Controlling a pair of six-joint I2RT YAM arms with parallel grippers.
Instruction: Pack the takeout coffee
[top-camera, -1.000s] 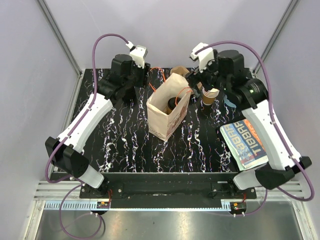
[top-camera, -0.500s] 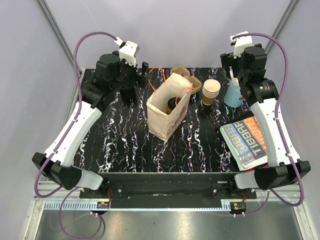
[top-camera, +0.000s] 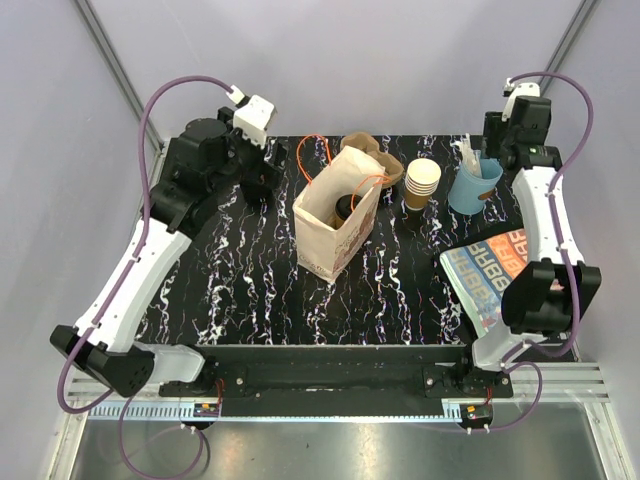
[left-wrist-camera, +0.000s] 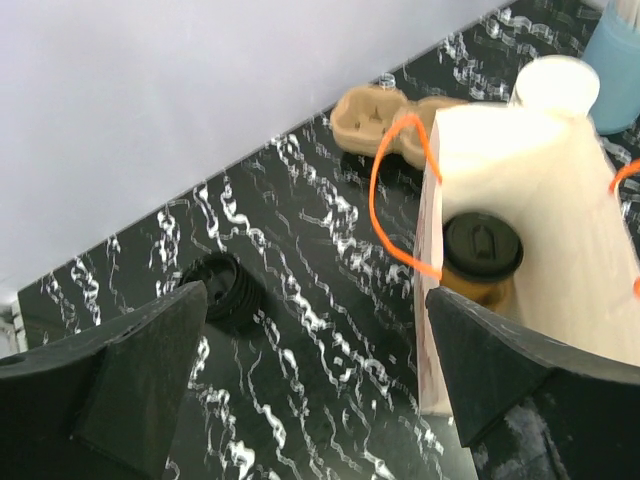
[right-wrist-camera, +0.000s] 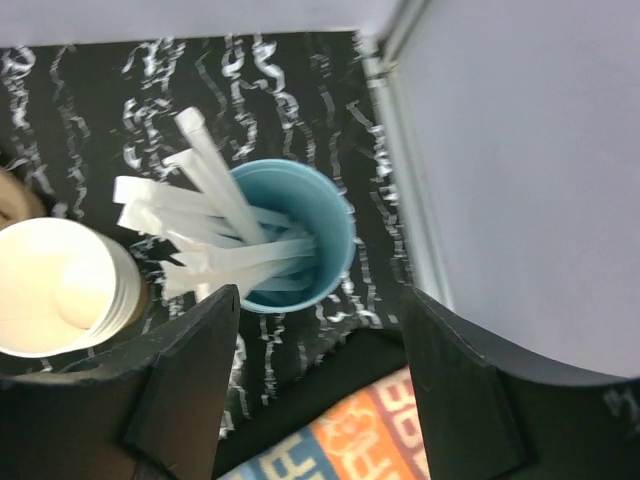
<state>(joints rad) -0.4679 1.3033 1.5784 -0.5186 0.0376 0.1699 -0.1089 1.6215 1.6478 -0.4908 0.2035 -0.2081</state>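
The takeout coffee (top-camera: 344, 208), a tan cup with a black lid (left-wrist-camera: 483, 243), stands inside the open paper bag (top-camera: 325, 245) with orange string handles, mid-table. My left gripper (top-camera: 268, 168) hovers at the back left, away from the bag, and is open with nothing in it; in its wrist view (left-wrist-camera: 316, 290) bare table lies between the fingers. My right gripper (top-camera: 506, 156) is at the back right, above the light blue cup (right-wrist-camera: 300, 240). Its jaws (right-wrist-camera: 320, 295) stand apart and hold nothing.
A stack of black lids (left-wrist-camera: 225, 290) sits under the left gripper. A tan pulp cup carrier (top-camera: 375, 150) lies behind the bag. Nested tan cups (top-camera: 422, 180) stand beside the blue cup of wrapped straws (top-camera: 473, 185). A magazine (top-camera: 495, 270) lies at the right front.
Both arms have drawn back from the bag toward the outer back corners. The left gripper has opened wide. The right jaws have narrowed slightly. The cup stays in the bag.
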